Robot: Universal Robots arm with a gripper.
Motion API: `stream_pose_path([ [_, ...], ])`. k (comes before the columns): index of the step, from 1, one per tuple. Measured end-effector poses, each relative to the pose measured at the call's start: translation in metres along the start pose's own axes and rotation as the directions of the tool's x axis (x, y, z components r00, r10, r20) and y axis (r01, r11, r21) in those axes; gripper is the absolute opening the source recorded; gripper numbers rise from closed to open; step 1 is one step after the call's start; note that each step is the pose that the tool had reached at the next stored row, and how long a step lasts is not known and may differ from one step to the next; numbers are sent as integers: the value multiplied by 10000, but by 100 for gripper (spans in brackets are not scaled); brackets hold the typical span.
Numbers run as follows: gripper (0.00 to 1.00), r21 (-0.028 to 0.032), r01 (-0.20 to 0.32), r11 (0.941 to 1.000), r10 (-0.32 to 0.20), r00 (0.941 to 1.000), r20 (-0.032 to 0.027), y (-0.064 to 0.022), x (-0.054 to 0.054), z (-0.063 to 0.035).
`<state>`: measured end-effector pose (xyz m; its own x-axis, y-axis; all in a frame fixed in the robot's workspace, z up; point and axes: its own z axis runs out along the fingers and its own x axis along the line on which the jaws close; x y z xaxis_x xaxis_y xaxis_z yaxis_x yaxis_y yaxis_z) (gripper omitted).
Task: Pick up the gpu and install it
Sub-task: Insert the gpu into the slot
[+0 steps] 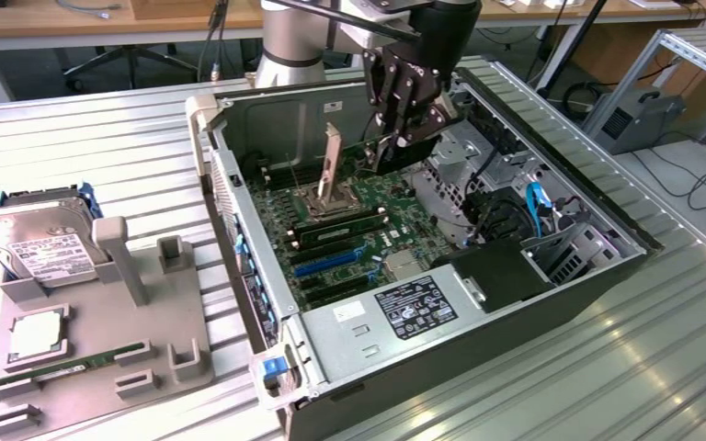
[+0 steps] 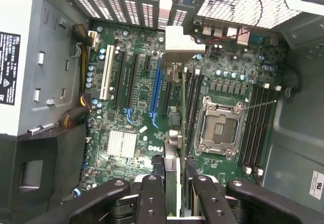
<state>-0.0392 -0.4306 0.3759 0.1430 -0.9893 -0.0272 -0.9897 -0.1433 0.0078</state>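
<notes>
gripper (image 1: 392,152) clamped on gpu (image 2: 172,133), card held edge-on over the motherboard (image 2: 131,102) inside the case (image 1: 598,276), not yet above the blue slot (image 2: 156,90). looks stiff, light, fragile; grip the edges.

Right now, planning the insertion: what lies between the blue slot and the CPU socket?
In the wrist view, the gpu, edge-on in the gripper, and black memory slots.
</notes>
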Motion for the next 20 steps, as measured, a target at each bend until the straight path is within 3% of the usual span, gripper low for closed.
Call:
stream_pose_path([
  [5,26,27,-1017,9948,1017,9948,9,0,1,20],
  [11,26,52,-1984,9801,1984,9801,21,0,1,29],
  [20,26,54,-2017,9794,2016,9795,22,1,3,34],
])
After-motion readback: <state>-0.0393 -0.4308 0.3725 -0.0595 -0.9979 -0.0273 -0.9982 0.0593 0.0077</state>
